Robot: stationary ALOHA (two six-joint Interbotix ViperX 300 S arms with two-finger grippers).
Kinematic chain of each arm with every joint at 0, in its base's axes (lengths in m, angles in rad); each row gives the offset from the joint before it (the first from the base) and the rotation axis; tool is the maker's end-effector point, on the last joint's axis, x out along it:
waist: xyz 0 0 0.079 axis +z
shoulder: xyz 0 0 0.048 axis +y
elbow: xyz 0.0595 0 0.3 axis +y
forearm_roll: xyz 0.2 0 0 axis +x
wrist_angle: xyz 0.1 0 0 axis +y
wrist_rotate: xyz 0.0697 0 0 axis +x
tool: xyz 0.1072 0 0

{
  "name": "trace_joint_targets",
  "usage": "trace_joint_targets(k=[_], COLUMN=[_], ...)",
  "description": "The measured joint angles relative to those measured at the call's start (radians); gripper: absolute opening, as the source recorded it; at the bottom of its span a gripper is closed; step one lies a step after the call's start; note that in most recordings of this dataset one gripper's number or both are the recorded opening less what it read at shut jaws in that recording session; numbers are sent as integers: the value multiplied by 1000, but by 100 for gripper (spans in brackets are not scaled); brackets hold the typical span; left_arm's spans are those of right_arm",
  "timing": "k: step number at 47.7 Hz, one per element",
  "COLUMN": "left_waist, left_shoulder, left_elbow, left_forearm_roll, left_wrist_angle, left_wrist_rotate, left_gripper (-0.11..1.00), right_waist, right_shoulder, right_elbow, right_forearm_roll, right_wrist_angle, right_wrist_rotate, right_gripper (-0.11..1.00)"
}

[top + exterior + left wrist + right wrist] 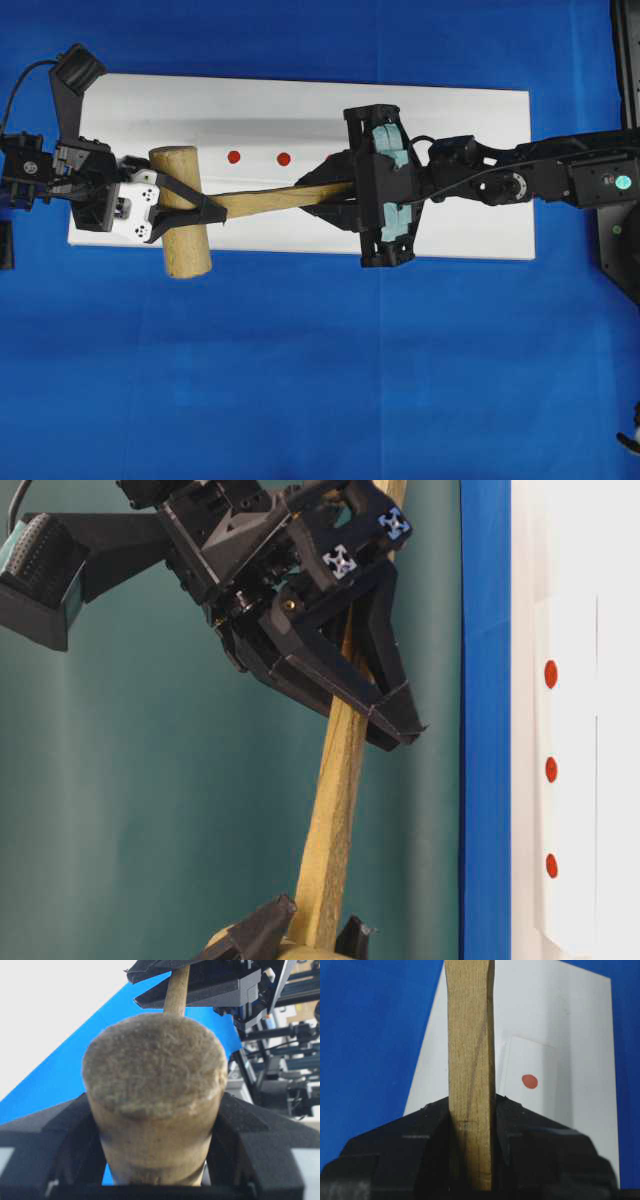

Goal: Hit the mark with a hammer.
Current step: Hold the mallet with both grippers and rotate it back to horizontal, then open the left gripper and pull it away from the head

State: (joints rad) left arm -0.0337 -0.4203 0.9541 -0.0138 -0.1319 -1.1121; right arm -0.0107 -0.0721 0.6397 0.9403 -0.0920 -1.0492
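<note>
While the overhead view shows the hammer (215,205) spanning both arms above the white board (480,130), the left gripper (190,210) clasps its head and the right gripper (345,192) its handle, seemingly a handover. From the left wrist, fingers (260,1150) flank the head; from the right, fingers (540,1150) pinch the handle, a red mark (530,1081) beyond.

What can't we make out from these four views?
- Overhead: third red mark mostly hidden by the right gripper.
- Table-level: hammer head cut off by the bottom edge.
- Left wrist: marks out of frame; hammer head fills the view between the left gripper fingers.
- Right wrist: handle end hidden inside the jaws.
</note>
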Motion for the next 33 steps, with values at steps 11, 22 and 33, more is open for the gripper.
trace_joint_targets(k=[11,22,33], left_waist=[-2,-2,-2], left_shoulder=[-3,-41,-173], left_elbow=[0,3,74], left_forearm_roll=[2,2,3], left_wrist_angle=[55,61,112], left_wrist_rotate=[20,18,-3], left_gripper=[92,89,89], right_waist=[2,2,3], right_shoulder=[2,0,-41], right_elbow=[0,0,46], right_forearm_roll=[5,15,49], right_wrist_angle=[5,6,8], right_wrist_rotate=[0,2,3], right_gripper=[7,7,7])
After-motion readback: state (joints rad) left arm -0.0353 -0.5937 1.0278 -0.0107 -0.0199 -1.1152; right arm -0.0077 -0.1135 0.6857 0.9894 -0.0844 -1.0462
